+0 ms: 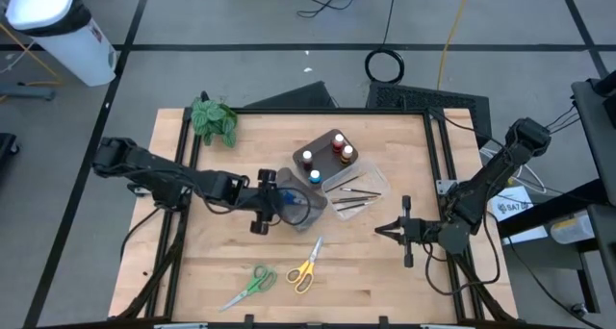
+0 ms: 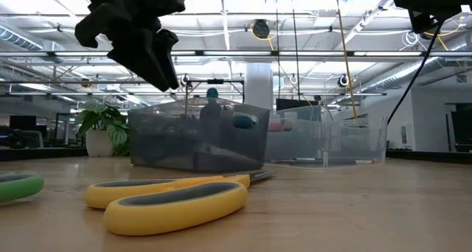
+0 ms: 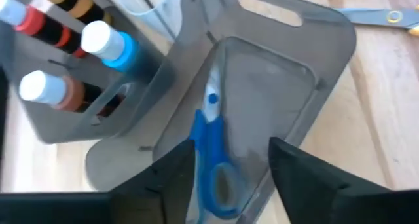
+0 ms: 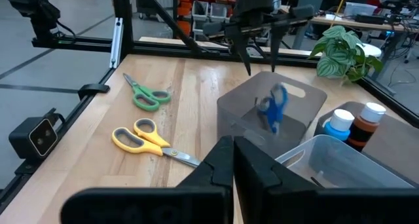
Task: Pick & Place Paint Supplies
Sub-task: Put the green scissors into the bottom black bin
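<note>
My left gripper [image 1: 279,202] [image 4: 260,65] hangs open just above the grey tray [image 1: 310,212] [image 4: 298,96]. Blue-handled scissors [image 3: 211,142] [image 4: 272,109] are inside that tray, below and between the open fingers and apart from them, with the handle loops uppermost. Yellow scissors [image 1: 306,266] and green scissors [image 1: 252,281] lie flat on the table near its front edge. Paint bottles [image 1: 325,154] stand in a dark holder behind the tray. My right gripper [image 1: 377,230] [image 4: 234,162] is shut on nothing, held level over the table's right half.
A clear tray [image 1: 358,187] with thin brushes sits right of the grey tray. A leafy plant [image 1: 212,117] stands at the far left corner. Black frame rails [image 1: 438,156] run along the table's sides. Bare wood shows at the near right.
</note>
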`<act>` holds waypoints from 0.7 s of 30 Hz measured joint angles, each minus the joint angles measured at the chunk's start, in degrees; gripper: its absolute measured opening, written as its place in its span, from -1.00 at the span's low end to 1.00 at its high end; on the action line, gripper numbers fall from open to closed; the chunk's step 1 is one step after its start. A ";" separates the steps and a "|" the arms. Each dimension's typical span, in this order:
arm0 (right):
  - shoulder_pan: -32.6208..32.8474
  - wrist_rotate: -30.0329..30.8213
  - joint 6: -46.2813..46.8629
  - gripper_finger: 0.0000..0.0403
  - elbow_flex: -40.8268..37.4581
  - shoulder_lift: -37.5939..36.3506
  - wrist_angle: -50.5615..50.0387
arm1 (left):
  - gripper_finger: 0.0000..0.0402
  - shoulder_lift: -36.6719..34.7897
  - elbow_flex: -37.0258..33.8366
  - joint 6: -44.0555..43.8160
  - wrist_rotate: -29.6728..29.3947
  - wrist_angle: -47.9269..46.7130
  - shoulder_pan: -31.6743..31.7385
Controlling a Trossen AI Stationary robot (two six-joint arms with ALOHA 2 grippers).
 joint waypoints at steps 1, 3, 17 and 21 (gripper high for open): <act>0.00 0.00 -0.01 -1.00 0.00 0.00 -0.02 | 0.06 -0.30 0.08 -0.20 -0.77 -0.30 -0.01; 0.00 0.00 0.01 -1.00 0.00 0.00 -0.02 | 0.13 -0.58 0.93 -1.49 -1.52 -0.72 -0.04; 0.00 -0.04 0.02 -1.00 0.00 0.00 -0.53 | 0.23 -1.97 6.56 -42.03 13.50 -16.88 -12.61; 0.00 -0.03 0.02 -1.00 0.00 0.00 -0.73 | 0.24 -1.47 3.51 -55.75 8.22 -10.47 -21.05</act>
